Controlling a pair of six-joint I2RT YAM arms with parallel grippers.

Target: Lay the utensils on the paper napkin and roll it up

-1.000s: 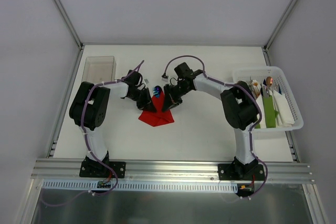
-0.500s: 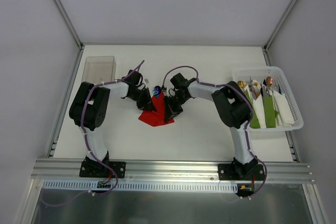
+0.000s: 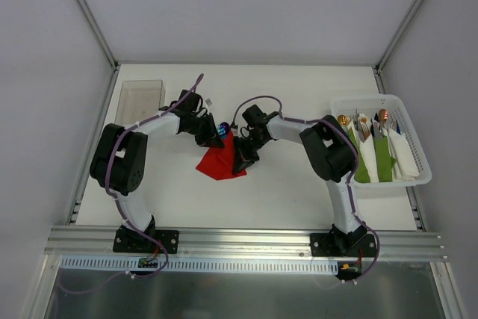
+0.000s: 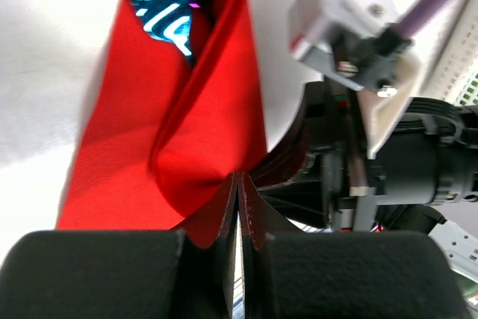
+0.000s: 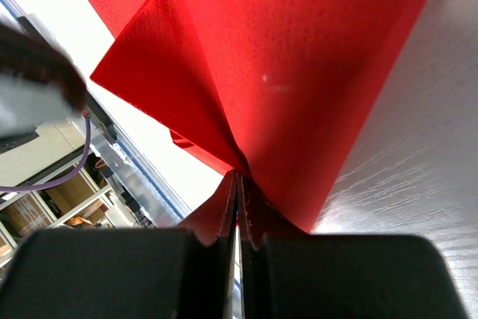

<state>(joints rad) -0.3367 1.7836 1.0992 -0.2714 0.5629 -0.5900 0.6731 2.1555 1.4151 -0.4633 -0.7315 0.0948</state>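
**Top view.** A thin, bright red paper napkin (image 3: 219,162) lies crumpled on the white table (image 3: 284,196), left of the frame's centre. The left gripper (image 3: 213,137) meets the napkin's upper left edge and the right gripper (image 3: 241,160) meets its right edge. The iridescent blue-purple heads of the slim metal utensils (image 3: 222,129) show at the napkin's upper tip, between the two grippers; their number cannot be told. A white slotted plastic basket (image 3: 418,178) at the right edge holds green napkin bundles (image 3: 383,158), white napkins and other cutlery. A clear rectangular plastic tub (image 3: 142,96) stands at the upper left.

**Left wrist view.** The jaws are pressed to a hairline slit at lower centre and pinch a raised fold of the napkin. The utensil heads lie within that fold at the top of the frame.

**Right wrist view.** The jaws are likewise closed to a thin slit on a pleat of the napkin. The pleat fans upward across the frame.
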